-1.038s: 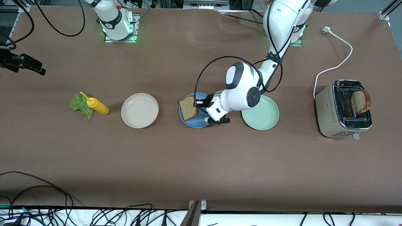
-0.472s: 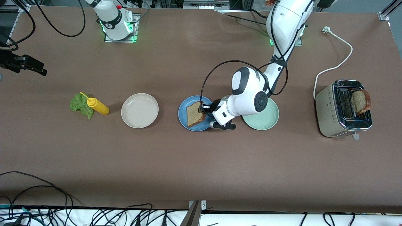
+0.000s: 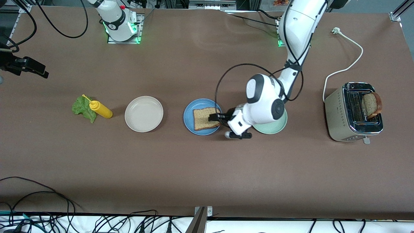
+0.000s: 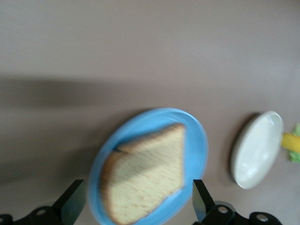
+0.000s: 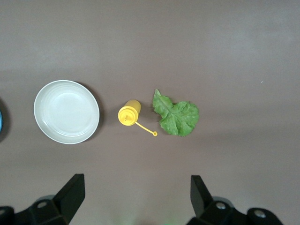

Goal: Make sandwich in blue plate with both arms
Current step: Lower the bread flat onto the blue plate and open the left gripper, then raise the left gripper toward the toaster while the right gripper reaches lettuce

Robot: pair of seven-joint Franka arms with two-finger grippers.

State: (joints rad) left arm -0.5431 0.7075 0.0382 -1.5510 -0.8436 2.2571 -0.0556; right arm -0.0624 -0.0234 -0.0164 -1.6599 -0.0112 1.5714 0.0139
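One brown bread slice point(image 3: 205, 119) lies flat in the blue plate point(image 3: 189, 114). My left gripper point(image 3: 216, 117) is low over the plate's edge toward the left arm's end, open, its fingers wide on either side of the slice point(image 4: 145, 176) and holding nothing. The plate's blue rim point(image 4: 200, 140) shows around the bread. A second slice point(image 3: 371, 104) stands in the toaster point(image 3: 343, 113). The green lettuce leaf point(image 3: 82, 108) lies beside the yellow bottle point(image 3: 101, 110). My right gripper point(image 5: 136, 183) waits open and empty, high over the lettuce point(image 5: 177, 117) and bottle point(image 5: 129, 114).
A beige plate point(image 3: 144, 114) sits between the bottle and the blue plate. The mint-green plate point(image 3: 275, 127) is partly covered by my left arm. The toaster's white cord point(image 3: 346, 66) runs toward the left arm's base. Cables hang along the table's front edge.
The left gripper opened and let go of the bread, which tipped down flat into the blue plate. The left hand drew back toward the mint-green plate. The right arm stayed put.
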